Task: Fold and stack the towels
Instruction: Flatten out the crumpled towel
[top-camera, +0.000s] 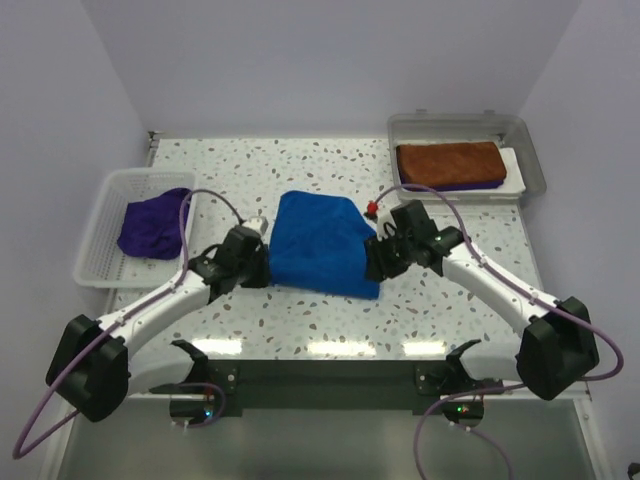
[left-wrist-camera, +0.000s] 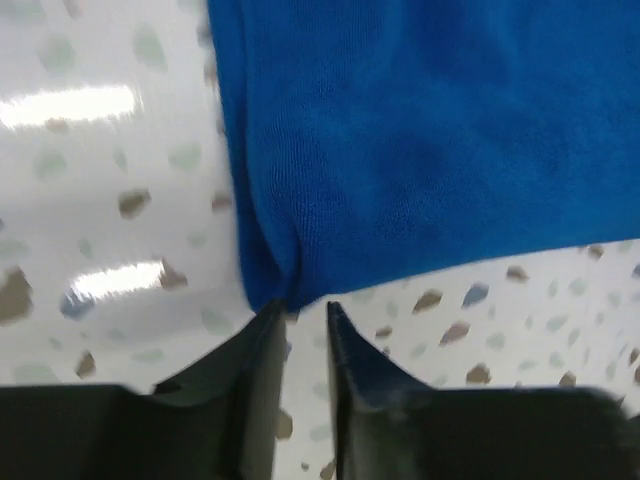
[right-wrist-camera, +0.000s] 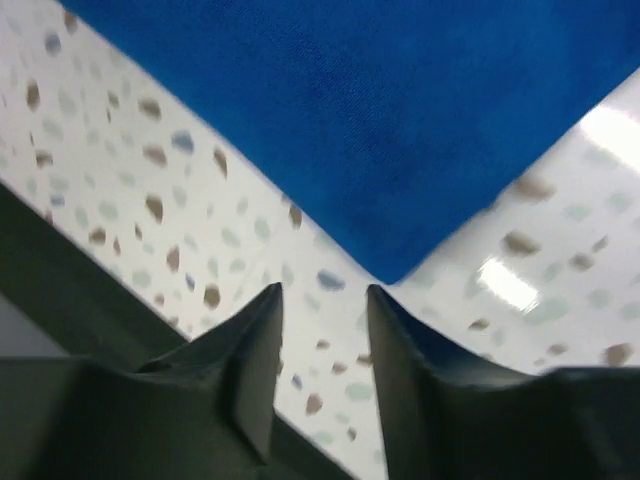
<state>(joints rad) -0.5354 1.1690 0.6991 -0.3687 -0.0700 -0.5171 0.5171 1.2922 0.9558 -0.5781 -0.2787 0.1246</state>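
- While the blue towel (top-camera: 325, 245) lay in the middle of the counter (top-camera: 300, 160), between your left arm (top-camera: 160, 300) and right arm (top-camera: 490, 275), it looked soft, light and limp. I judged it would sag and drag rather than slide stiffly.
- Its near corners were the places to take hold. Each thin edge wanted pinching low, since thicker folds could slip out.
- Your left fingers (left-wrist-camera: 258, 390) stood slightly apart and held nothing, with the towel's near-left corner just ahead of their tips.
- Your right fingers (right-wrist-camera: 255, 350) were wider apart and also empty, and the near-right corner pointed at the gap between them.
- Both arms reached forward and inward from their bases, wrists low over the counter, flanking the towel on either side.
- A brown towel (top-camera: 450, 160) lay folded on a purple towel (top-camera: 470, 186) in the tray (top-camera: 530, 160) at far right.
- A second purple towel (top-camera: 152, 225) sat bunched in the basket (top-camera: 100, 215) at far left.
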